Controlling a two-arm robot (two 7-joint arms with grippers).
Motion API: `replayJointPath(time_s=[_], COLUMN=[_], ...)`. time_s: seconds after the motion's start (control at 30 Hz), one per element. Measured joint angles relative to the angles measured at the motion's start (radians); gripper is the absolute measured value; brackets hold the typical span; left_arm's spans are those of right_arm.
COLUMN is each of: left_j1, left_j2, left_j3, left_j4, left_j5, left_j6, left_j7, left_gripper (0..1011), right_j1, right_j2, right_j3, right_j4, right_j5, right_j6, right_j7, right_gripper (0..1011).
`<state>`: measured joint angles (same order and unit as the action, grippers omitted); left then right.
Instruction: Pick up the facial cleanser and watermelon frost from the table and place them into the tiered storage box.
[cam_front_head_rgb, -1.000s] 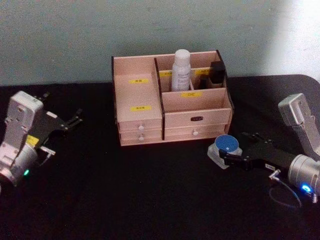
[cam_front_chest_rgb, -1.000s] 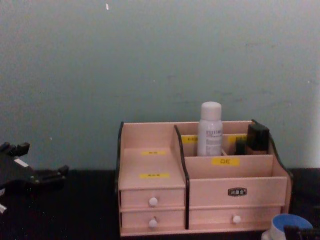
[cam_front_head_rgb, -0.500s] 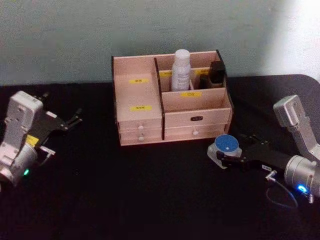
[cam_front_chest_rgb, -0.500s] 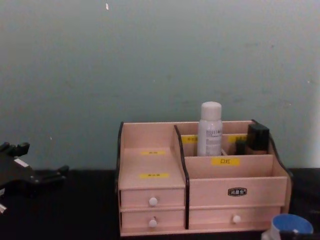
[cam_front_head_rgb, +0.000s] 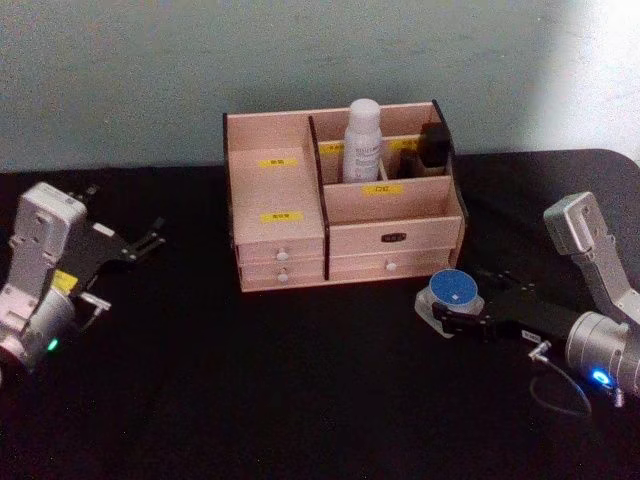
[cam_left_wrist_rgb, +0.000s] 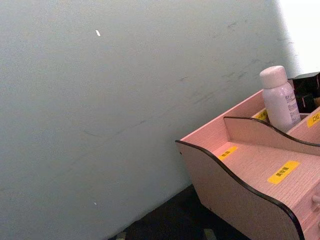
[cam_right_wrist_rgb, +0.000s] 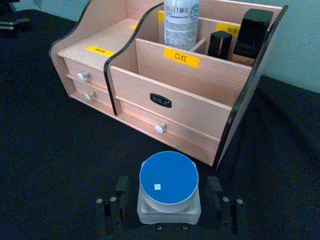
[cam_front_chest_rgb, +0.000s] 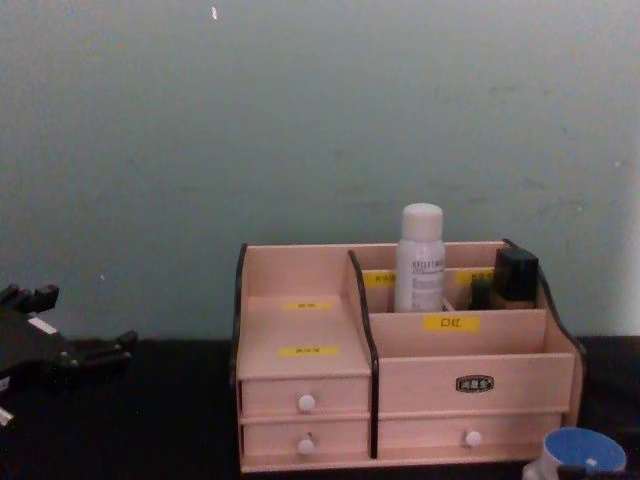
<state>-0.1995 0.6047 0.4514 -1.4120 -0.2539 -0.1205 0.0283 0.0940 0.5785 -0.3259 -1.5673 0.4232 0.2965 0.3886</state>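
1. Blue-lidded watermelon frost (cam_front_head_rgb: 452, 290) between open fingers of right gripper (cam_right_wrist_rgb: 168, 192), just before tiered storage box (cam_front_head_rgb: 270, 190).
2. White facial cleanser (cam_front_head_rgb: 362, 140) upright in back compartment.
3. Left gripper (cam_front_head_rgb: 155, 236) parked left, spread, empty.

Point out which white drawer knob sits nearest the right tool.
The lone knob on the bottom right drawer of the tiered storage box, just beyond the right tool; the other two are stacked on the left drawers.
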Motion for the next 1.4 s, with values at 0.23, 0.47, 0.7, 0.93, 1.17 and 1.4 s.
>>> replayJointPath(time_s=[0.23, 0.47, 0.7, 0.93, 1.17, 1.4], left_j1=[0.0, 0.0, 0.0, 0.0, 0.0, 0.0], left_j2=[0.0, 0.0, 0.0, 0.0, 0.0, 0.0], left_j3=[0.0, 0.0, 0.0, 0.0, 0.0, 0.0], left_j4=[0.0, 0.0, 0.0, 0.0, 0.0, 0.0], left_j5=[0.0, 0.0, 0.0, 0.0, 0.0, 0.0], left_j6=[0.0, 0.0, 0.0, 0.0, 0.0, 0.0], left_j7=[0.0, 0.0, 0.0, 0.0, 0.0, 0.0], left_gripper=[1001, 1001, 1001, 1001, 1001, 1001], right_j1=[0.005, 0.009, 0.012, 0.014, 0.014, 0.013], right_j2=[-0.005, -0.01, -0.012, -0.013, -0.015, -0.014], right_j3=[0.0, 0.0, -0.001, -0.003, -0.003, -0.002], right_j4=[0.011, 0.019, 0.022, 0.023, 0.022, 0.022], right_j5=[-0.005, -0.009, -0.009, -0.008, -0.006, -0.006], right_j6=[0.0, 0.0, 0.003, 0.01, 0.012, 0.012], right_j7=[-0.002, -0.003, 0.0, 0.003, 0.001, 0.001], right_gripper=[1002, 1002, 1002, 1002, 1000, 1002])
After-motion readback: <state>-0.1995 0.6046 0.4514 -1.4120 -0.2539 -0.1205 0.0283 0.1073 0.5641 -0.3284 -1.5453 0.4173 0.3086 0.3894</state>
